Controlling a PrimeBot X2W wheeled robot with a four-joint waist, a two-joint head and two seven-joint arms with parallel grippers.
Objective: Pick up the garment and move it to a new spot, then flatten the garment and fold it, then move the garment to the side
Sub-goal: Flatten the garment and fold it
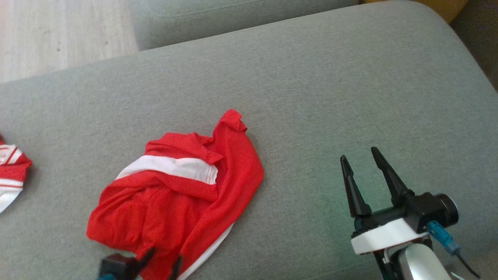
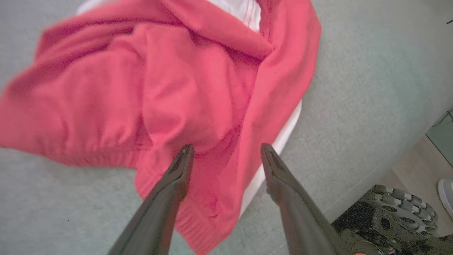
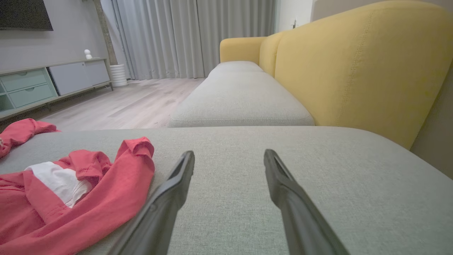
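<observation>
A crumpled red garment [image 1: 183, 194] with a white band lies on the grey sofa cushion [image 1: 311, 97], left of centre. My left gripper [image 1: 163, 258] is at the garment's near edge, its fingers open over the ribbed hem [image 2: 198, 219]; the wrist view shows the red cloth [image 2: 159, 88] spread just beyond the two fingertips, nothing pinched between them. My right gripper [image 1: 360, 157] hovers open over bare cushion to the garment's right, fingers apart and empty. In the right wrist view the garment [image 3: 70, 191] lies to the left of the open gripper [image 3: 228, 157].
A second red and white cloth [image 1: 9, 171] lies at the cushion's left edge. A yellow sofa back [image 3: 354, 63] rises on the right, another grey seat [image 3: 240, 95] stretches beyond. Wooden floor [image 1: 58, 35] lies past the cushion. A cabinet [image 3: 42, 85] stands by the far wall.
</observation>
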